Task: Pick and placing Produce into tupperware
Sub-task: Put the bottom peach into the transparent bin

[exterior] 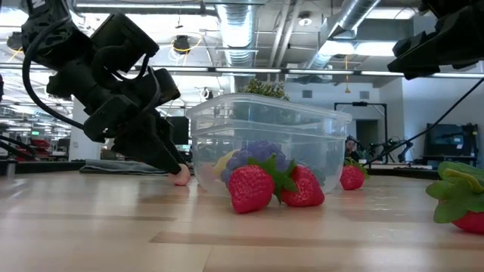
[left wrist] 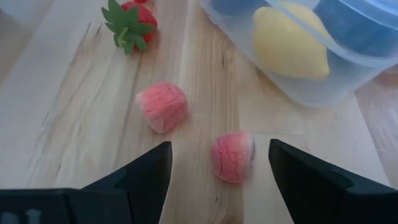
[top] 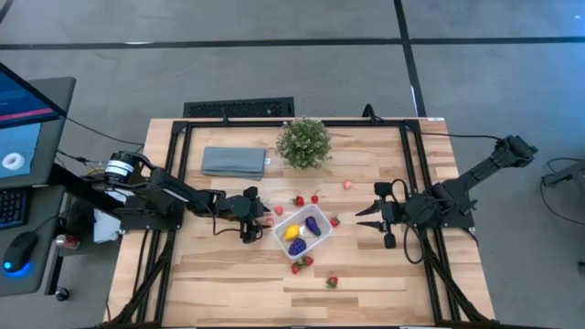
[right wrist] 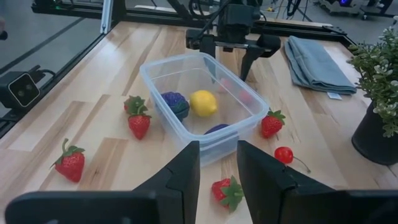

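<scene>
Left gripper point(left wrist: 219, 171): fingers spread wide, nothing gripped, low over the wooden table point(left wrist: 68, 112).
Produce: a small pink-red ridged piece point(left wrist: 232, 156) lies between the fingers; a second pink-red piece point(left wrist: 162, 107) just ahead.
Tupperware: clear rounded plastic box point(left wrist: 298, 87) just beyond, holding a yellow lemon point(left wrist: 290, 47) and dark purple pieces point(right wrist: 174, 102).
Right gripper point(right wrist: 217, 168): partly open, empty, back from the box.

2 black jointed arms, looping cables, tapered 2-finger tools

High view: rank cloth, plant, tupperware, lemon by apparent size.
1. cloth
2. plant, close to the cloth; the order is unsure
3. tupperware
4. lemon, clearly smallest, inside the tupperware
</scene>
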`<state>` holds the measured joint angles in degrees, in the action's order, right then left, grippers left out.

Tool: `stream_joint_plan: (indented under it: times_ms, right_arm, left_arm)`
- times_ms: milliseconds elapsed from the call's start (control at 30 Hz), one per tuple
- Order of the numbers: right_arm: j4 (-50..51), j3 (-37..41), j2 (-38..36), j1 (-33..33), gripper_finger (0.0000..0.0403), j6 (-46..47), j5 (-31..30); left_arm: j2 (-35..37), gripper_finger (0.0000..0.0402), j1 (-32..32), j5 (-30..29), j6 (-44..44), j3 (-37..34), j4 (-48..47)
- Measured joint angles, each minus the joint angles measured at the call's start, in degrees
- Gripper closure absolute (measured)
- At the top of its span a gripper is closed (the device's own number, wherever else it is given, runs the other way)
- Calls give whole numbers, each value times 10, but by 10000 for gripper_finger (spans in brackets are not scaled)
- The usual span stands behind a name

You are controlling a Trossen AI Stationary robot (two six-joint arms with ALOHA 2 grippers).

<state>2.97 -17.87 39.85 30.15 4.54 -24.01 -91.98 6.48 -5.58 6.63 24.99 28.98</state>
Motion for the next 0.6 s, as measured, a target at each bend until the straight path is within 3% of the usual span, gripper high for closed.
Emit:
stream_joint_plan:
  times_ms: [367,600]
  right_arm:
    - [0,0,0,0,273,0,0]
    - [0,0,0,0,273,0,0]
  left_arm:
    - [0,189,0,9,0,0,0]
    - [-23,196,0,13,4,1,12]
